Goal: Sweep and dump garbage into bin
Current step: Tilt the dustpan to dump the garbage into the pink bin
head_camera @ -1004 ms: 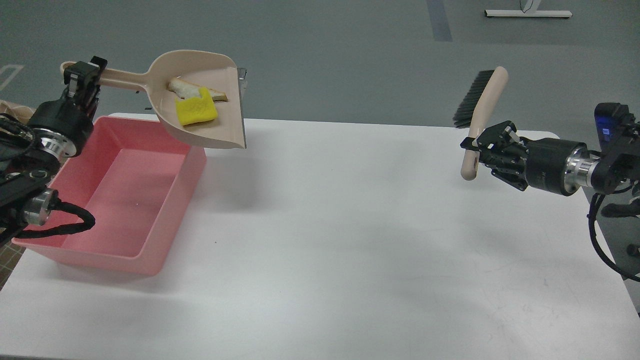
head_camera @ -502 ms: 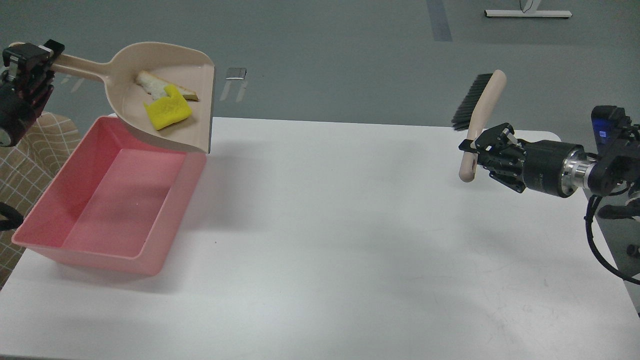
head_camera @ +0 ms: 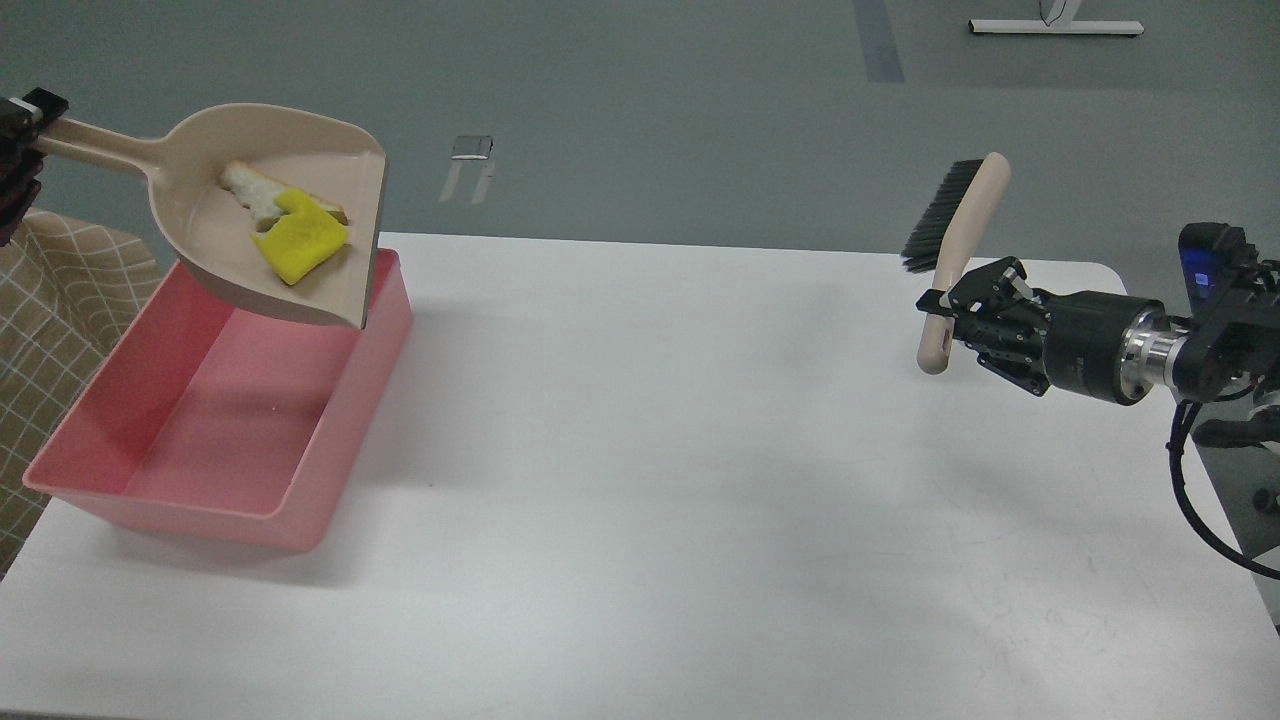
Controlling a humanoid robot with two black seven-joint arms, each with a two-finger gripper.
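While held aloft at upper left of the frame, dustpan (head_camera: 275, 225) carries both scraps — yellow block (head_camera: 297, 246) lying against bread wedge (head_camera: 250, 190), near the pan's lower lip. Lip (head_camera: 368, 250) tilted down, hanging over the far end of pink bin (head_camera: 215, 400), which sits at left on white table (head_camera: 700, 480) with nothing in it. Left gripper (head_camera: 18, 150) barely in view at the frame edge, right at the end of the pan's handle; clamped on it, fingers closed. Right gripper (head_camera: 945, 300) at right, closed around the lower handle of brush (head_camera: 955, 230), bristles up and off the table.

Sweeping judged done; dumping not yet begun.

Risks from here:
- Lip sits close to the bin's right wall — tipping now could send the block over the rim onto the table.
- Bread lies higher in the pan, behind the block; too shallow a tilt may leave it stuck there.
- Long handle gripped at its very end: a quick wrist roll could twist the pan in the fingers.
- Pan dropping too low could knock the rim and shove the light bin.
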